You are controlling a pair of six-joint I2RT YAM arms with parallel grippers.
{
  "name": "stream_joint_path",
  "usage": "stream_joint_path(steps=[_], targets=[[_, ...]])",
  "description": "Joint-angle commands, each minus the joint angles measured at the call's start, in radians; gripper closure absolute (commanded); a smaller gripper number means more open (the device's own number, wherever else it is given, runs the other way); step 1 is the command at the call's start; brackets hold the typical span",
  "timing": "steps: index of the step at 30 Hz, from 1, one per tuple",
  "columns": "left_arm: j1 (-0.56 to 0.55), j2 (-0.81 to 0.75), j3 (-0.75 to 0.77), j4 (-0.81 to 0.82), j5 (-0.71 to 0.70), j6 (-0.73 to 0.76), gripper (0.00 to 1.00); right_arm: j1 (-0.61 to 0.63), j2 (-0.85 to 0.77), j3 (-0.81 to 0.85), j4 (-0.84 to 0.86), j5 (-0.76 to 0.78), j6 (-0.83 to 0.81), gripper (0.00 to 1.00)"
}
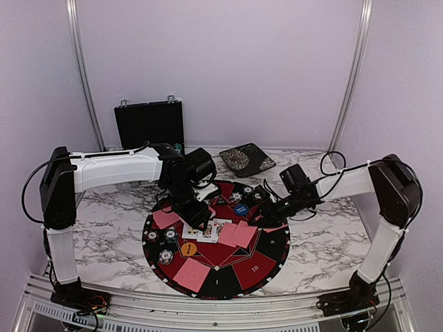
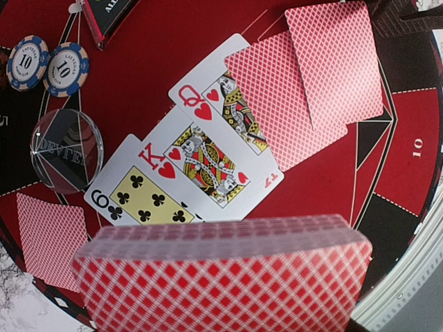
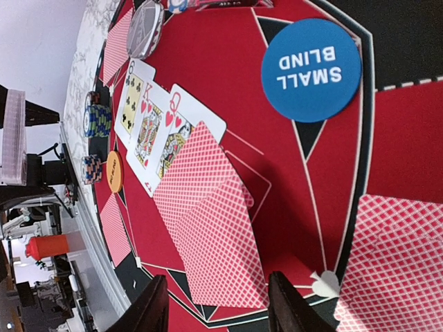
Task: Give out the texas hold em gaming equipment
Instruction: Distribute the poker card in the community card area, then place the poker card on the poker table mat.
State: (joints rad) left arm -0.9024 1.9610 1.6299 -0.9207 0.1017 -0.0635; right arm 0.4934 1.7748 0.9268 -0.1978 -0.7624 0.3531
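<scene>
I read the left gripper (image 1: pixel 196 213) as clamped on the deck (image 2: pixel 221 277) of red-backed cards, jaws partway closed around it. Ahead of it on the mat (image 2: pixel 173 48) is a face-up row with edges overlapping: six of clubs (image 2: pixel 142 197), king of hearts (image 2: pixel 201 162), queen of hearts (image 2: pixel 225 104). A face-down pair (image 2: pixel 311 76) overlaps just past the queen. The clear dealer disc (image 2: pixel 66 149) and two chips (image 2: pixel 45 66) sit off to that hand's left. On the right gripper (image 3: pixel 218 280), I see the fingers (image 3: pixel 149 308) spread and holding nothing, with the pair lying flat just ahead of the tips. The blue small-blind disc (image 3: pixel 311 69) is farther ahead and to the right. A single face-down card (image 3: pixel 394 263) lies just right of the right finger.
</scene>
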Motion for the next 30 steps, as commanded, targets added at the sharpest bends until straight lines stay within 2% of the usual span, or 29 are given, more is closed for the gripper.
stream_joint_path(steps=[1, 17, 23, 30], targets=[[-0.005, 0.003, -0.003, -0.002, 0.012, -0.003, 0.65, 0.047, -0.046, 0.053, -0.080, 0.113, -0.031, 0.52], [-0.023, -0.014, -0.016, 0.008, 0.004, -0.017, 0.66, 0.079, -0.101, 0.075, -0.113, 0.281, -0.007, 0.46], [-0.056, -0.008, -0.007, 0.014, -0.015, -0.039, 0.65, 0.034, -0.213, 0.021, -0.026, 0.371, 0.094, 0.40], [-0.153, 0.028, 0.004, 0.036, -0.058, -0.084, 0.66, -0.058, -0.403, -0.079, 0.097, 0.492, 0.195, 0.30]])
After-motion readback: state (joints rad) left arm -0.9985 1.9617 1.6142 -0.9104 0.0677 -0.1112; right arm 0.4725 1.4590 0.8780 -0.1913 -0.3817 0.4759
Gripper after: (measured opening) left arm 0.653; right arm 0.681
